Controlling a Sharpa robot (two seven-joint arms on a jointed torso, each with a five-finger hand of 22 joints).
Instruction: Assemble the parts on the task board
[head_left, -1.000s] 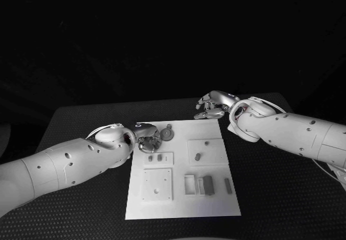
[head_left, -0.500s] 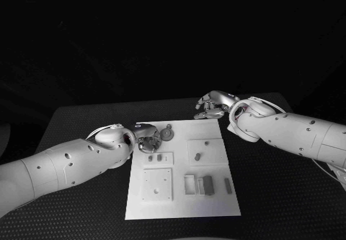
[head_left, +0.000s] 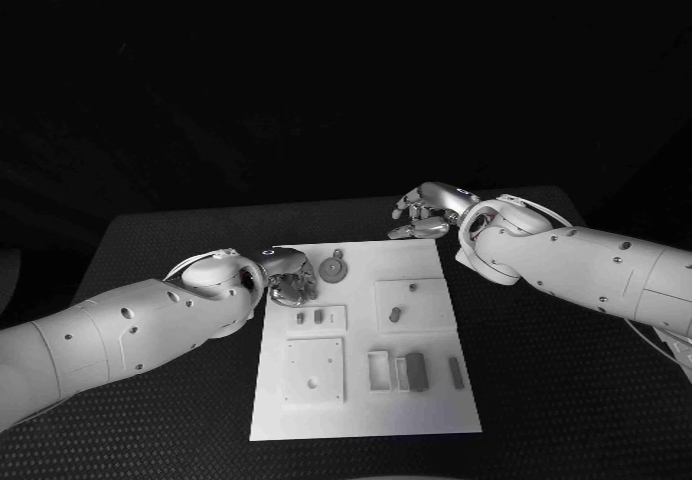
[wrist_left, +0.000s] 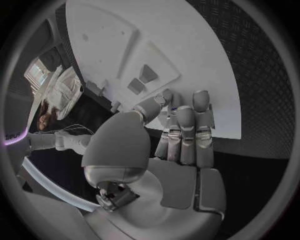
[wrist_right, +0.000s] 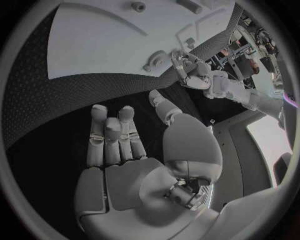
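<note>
The left hand (head_left: 289, 280), fingers curled and holding nothing, sits at the task board's (head_left: 361, 410) upper-left corner, just left of the round part (head_left: 335, 270).

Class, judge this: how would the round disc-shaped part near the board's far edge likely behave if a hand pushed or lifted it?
The round part looks rigid and small, so probably light. Lying flat on the task board, it would likely slide, not roll. The left hand is beside it.

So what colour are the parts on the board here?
Grey, on the white board; the head view shows the parts best.
</note>
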